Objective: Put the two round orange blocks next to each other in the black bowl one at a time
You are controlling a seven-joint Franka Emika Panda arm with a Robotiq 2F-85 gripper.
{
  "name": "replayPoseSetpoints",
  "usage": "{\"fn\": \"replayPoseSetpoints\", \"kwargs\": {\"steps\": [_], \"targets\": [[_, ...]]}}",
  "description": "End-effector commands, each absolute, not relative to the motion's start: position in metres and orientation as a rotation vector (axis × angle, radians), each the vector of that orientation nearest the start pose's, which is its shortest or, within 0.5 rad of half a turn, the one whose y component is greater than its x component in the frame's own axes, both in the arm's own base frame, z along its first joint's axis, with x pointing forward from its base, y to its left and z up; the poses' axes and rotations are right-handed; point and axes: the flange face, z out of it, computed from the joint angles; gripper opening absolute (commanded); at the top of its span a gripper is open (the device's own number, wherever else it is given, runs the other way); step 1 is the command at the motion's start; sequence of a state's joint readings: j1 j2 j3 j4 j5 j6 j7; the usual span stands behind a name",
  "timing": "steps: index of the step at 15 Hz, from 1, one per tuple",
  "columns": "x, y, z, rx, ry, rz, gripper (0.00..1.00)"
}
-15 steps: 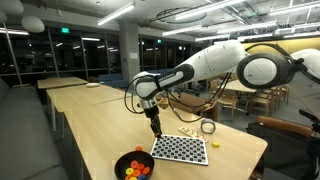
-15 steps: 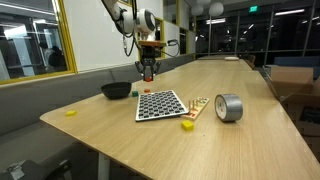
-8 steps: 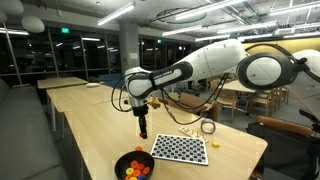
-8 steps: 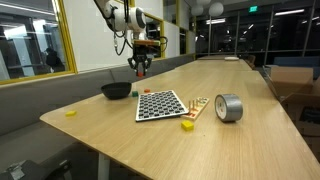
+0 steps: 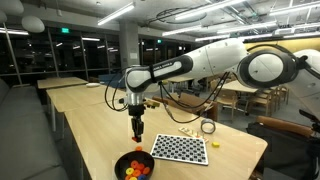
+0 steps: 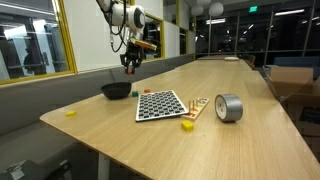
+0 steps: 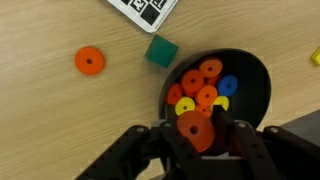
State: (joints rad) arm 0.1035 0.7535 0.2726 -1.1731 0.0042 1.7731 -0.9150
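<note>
My gripper [image 7: 197, 126] is shut on a flat round orange block [image 7: 192, 133] and holds it in the air above the near side of the black bowl [image 7: 252, 92]. The bowl holds several orange, yellow and blue discs. A second round orange block [image 7: 89, 60] lies on the table, left of the bowl. In both exterior views the gripper [image 5: 138, 128] [image 6: 128, 66] hangs high above the table near the bowl [image 5: 121, 160] [image 6: 116, 91]. The held block is too small to make out there.
A green block [image 7: 161, 50] lies between the bowl and the checkered board [image 7: 150, 8] [image 5: 180, 149] [image 6: 160, 104]. A wooden rack [image 6: 198, 106], a tape roll [image 6: 229, 107] and a yellow block [image 6: 187, 125] sit beyond the board. A small yellow piece [image 6: 70, 113] lies near the table edge.
The arm has swung from beside the checkered board toward the bowl and risen a little, with the gripper staying shut.
</note>
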Motion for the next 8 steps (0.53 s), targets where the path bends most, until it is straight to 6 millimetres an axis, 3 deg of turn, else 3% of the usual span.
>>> {"fn": "replayPoseSetpoints", "kwargs": {"steps": [1, 8], "targets": [[0.694, 0.213, 0.356, -2.145, -1.782, 0.089, 0.16], [0.676, 0.207, 0.349, -1.781, -1.866, 0.209, 0.16]]}}
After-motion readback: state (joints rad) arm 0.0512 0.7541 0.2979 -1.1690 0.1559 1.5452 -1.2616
